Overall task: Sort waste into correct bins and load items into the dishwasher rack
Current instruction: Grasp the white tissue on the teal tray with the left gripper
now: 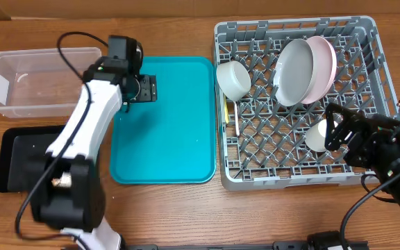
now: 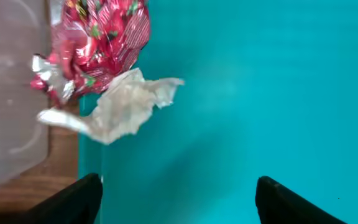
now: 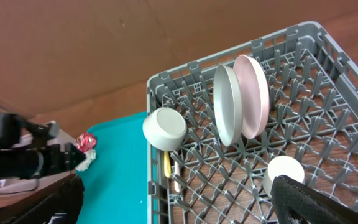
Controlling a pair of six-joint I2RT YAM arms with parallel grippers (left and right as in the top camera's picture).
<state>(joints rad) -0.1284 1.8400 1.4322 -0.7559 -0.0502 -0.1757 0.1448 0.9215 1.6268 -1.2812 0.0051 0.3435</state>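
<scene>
The left gripper (image 2: 179,190) hovers over the left edge of the teal tray (image 1: 165,139), jaws apart with nothing between them. Ahead of it, the red foil wrapper (image 2: 98,43) and the white tissue (image 2: 126,106) lie touching each other at the tray edge, beside the clear tub (image 1: 47,51). The wrapper possibly touches the tub wall, but the view is blurred there. The right gripper (image 1: 333,128) hangs over the dishwasher rack (image 1: 294,182), jaws wide apart and empty, high above the white cup (image 1: 316,135).
</scene>
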